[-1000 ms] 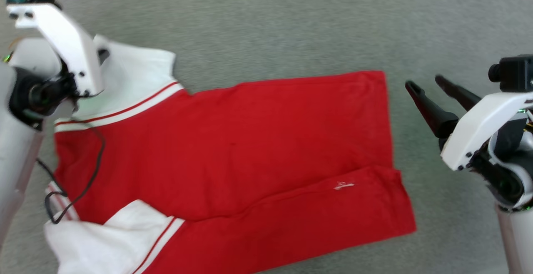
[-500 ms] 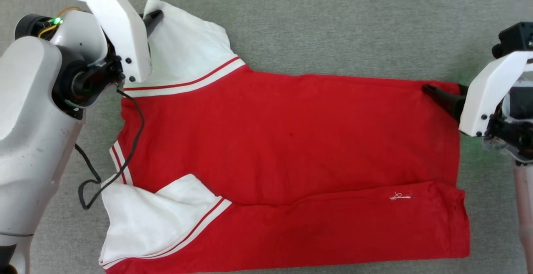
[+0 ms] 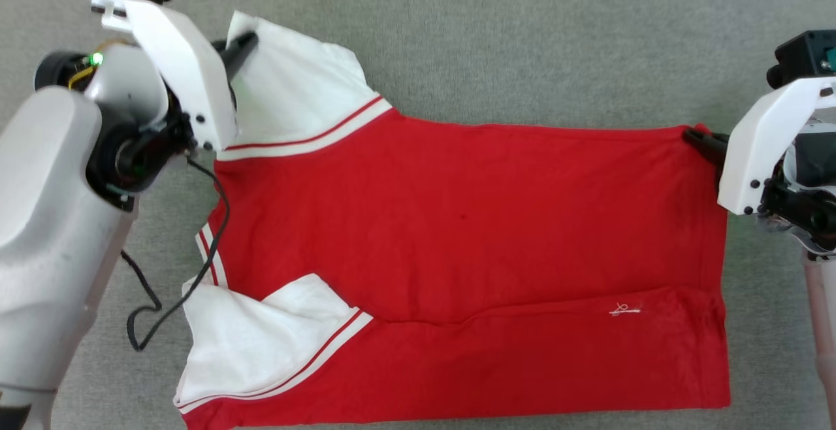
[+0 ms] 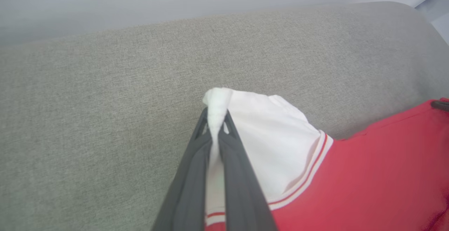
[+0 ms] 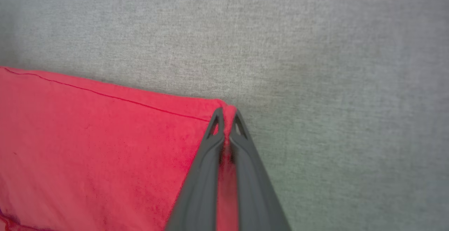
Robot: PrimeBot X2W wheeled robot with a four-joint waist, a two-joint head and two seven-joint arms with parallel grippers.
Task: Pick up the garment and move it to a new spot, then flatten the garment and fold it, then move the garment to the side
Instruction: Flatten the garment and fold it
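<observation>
Garment point(image 3: 470, 221) lay spread across the grey cloth surface point(image 3: 522, 38), partly folded; left claw point(image 3: 245, 43) pinched together on its far white sleeve point(image 3: 300, 97), right claw point(image 3: 693, 137) clamped on its far red hem corner point(image 5: 196, 108).

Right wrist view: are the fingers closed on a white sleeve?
No, the fingers pinch a red corner of the garment.

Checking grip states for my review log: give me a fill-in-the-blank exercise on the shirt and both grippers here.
The left gripper is shut on the ____ sleeve of the red soft-fabric jersey shirt.
The right gripper is shut on a ____ corner of that shirt.
The shirt's tiny white logo lies nearer the ____ gripper.
Missing: white; red; right.
</observation>
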